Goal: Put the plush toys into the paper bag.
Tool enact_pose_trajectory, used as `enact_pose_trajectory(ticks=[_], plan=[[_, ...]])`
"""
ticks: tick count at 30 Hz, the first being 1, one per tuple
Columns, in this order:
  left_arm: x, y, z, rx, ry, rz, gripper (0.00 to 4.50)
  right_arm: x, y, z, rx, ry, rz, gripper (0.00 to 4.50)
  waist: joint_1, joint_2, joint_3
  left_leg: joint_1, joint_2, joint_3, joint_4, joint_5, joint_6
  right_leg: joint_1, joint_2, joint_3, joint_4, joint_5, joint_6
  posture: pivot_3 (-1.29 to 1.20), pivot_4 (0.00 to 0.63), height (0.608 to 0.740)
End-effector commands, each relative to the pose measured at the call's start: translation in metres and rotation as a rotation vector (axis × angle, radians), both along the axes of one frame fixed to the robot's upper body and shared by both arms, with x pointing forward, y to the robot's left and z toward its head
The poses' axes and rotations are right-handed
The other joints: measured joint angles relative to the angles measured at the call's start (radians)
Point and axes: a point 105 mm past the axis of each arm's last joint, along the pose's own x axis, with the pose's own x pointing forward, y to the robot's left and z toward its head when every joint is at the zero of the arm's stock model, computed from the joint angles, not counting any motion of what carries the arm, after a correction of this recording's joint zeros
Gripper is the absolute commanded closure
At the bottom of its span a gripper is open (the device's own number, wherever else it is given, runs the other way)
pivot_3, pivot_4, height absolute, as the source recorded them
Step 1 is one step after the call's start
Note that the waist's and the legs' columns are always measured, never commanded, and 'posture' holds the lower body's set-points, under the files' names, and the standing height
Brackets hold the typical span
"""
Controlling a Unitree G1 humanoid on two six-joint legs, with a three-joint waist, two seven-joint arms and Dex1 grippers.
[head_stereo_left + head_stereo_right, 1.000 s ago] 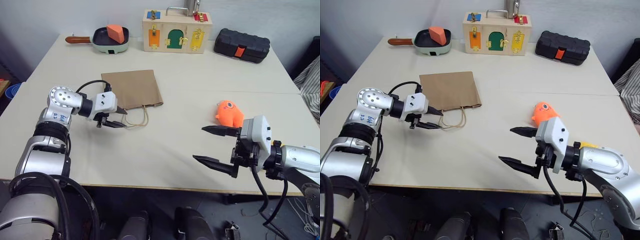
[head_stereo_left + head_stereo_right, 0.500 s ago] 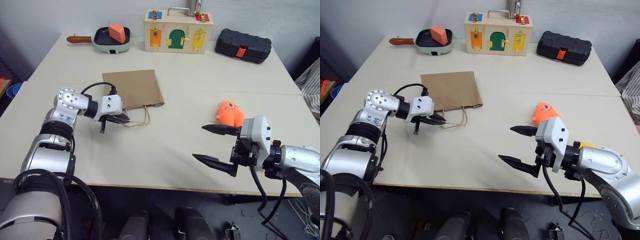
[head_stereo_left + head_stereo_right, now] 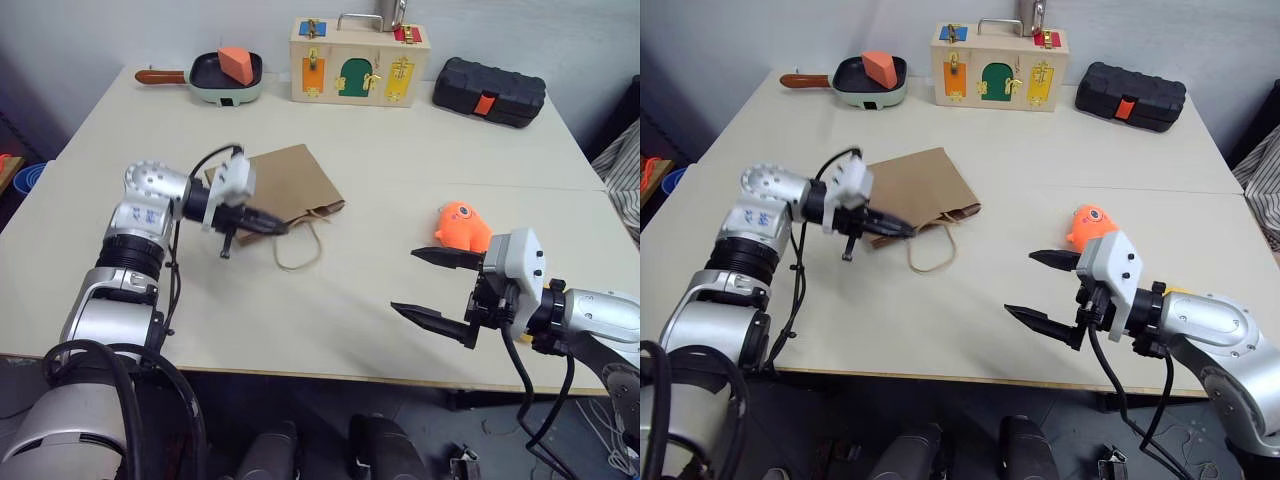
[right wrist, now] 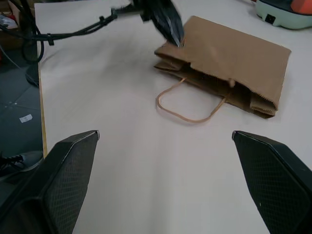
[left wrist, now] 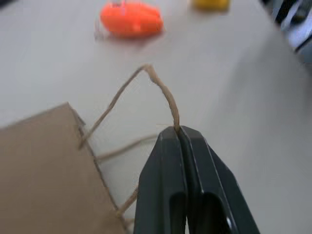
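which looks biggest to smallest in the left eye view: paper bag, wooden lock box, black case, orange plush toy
1. wooden lock box and paper bag: too alike to rank; the left gripper covers part of the bag.
3. black case.
4. orange plush toy, smallest though nearest.

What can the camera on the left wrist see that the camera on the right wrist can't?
The left wrist view alone shows the orange one-eyed plush toy, a yellow plush toy at the frame edge, and the left gripper shut on a twisted paper-cord handle. The right wrist view alone shows the open right gripper and a pale green pan. Both show the brown kraft paper bag on the beige table.
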Motion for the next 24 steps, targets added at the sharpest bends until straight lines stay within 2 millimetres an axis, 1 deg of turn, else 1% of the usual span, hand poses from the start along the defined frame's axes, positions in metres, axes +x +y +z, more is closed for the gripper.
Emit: enact_pose_trajectory(ticks=[1,2,3,6,7,10,12,13,14,16,20,24], plan=[[-0.035,-0.022,0.023,-0.093,0.056,-0.157,4.5,0.006,0.005,0.002,0.018,-0.023,-0.03,0.39,-0.003,0.001,0.0,0.0,0.0,0.0,0.0,0.0,0.0,0.0,0.0,0.0,0.0,0.0,0.0,0.0,0.15,0.74],[-0.041,-0.027,0.023,-0.1,0.055,-0.167,4.5,0.009,0.009,0.001,0.037,-0.021,-0.038,0.53,-0.007,0.002,0.0,0.0,0.0,-0.001,0.0,0.0,0.0,0.0,0.0,0.0,0.0,0.0,0.0,0.0,0.15,0.74],[-0.046,-0.034,0.023,-0.112,0.053,-0.175,4.5,0.013,0.013,0.001,0.054,-0.019,-0.04,0.87,-0.01,0.002,0.0,0.001,0.0,-0.001,0.0,0.0,-0.001,0.0,0.001,0.0,0.001,0.0,0.0,0.0,0.15,0.74],[-0.054,-0.044,0.024,-0.142,0.058,-0.177,4.5,0.02,0.023,-0.001,0.075,-0.015,-0.035,1.84,-0.014,0.002,0.0,0.001,0.0,-0.001,0.0,0.001,-0.002,0.001,0.001,0.001,0.001,0.0,0.0,0.0,0.15,0.74],[-0.057,-0.047,0.024,-0.149,0.058,-0.179,4.5,0.025,0.028,-0.003,0.082,-0.01,-0.033,2.22,-0.018,0.002,0.0,0.001,0.0,-0.001,0.0,0.001,-0.002,0.001,0.001,0.001,0.0,0.0,0.0,0.0,0.15,0.74],[-0.059,-0.052,0.022,-0.16,0.051,-0.161,4.5,0.037,0.042,-0.017,0.084,0.022,-0.028,3.22,-0.022,0.002,0.0,0.001,0.0,-0.001,0.0,0.002,-0.003,0.001,0.002,0.001,0.001,0.0,0.0,0.0,0.15,0.74],[-0.058,-0.053,0.02,-0.166,0.052,-0.14,4.5,0.042,0.048,-0.031,0.051,0.031,-0.021,3.98,-0.022,0.003,0.0,0.002,-0.001,-0.002,-0.001,0.002,-0.003,0.001,0.002,0.001,0.001,0.0,0.0,0.0,0.15,0.74],[-0.057,-0.053,0.02,-0.169,0.053,-0.132,4.5,0.043,0.05,-0.036,0.04,0.033,-0.018,4.28,-0.022,0.003,0.0,0.002,-0.001,-0.002,-0.001,0.002,-0.003,0.001,0.002,0.001,0.002,0.0,0.0,0.0,0.15,0.74],[-0.057,-0.052,0.02,-0.178,0.061,-0.124,4.5,0.045,0.052,-0.041,0.022,0.029,-0.015,4.45,-0.022,0.003,0.0,0.002,-0.001,-0.002,-0.001,0.002,-0.003,0.0,0.002,0.001,0.003,0.0,0.0,0.0,0.15,0.74],[-0.06,-0.052,0.023,-0.188,0.07,-0.125,4.5,0.05,0.057,-0.046,0.009,0.015,-0.013,4.45,-0.021,0.003,0.0,0.002,-0.002,-0.003,-0.001,0.002,-0.003,0.0,0.001,0.001,0.005,0.0,0.0,0.0,0.15,0.74],[-0.069,-0.054,0.024,-0.188,0.073,-0.146,4.5,0.06,0.073,-0.044,0.04,0.004,0.007,4.45,-0.024,0.003,0.0,0.003,-0.002,-0.004,-0.001,0.002,-0.003,0.0,0.001,0.001,0.006,0.0,0.0,0.0,0.15,0.74],[-0.074,-0.055,0.026,-0.2,0.062,-0.15,4.5,0.076,0.093,-0.051,0.06,0.044,0.03,4.45,-0.027,0.003,0.0,0.004,-0.002,-0.005,-0.001,0.002,-0.004,0.001,0.002,0.001,0.006,0.0,0.0,0.0,0.15,0.74]])
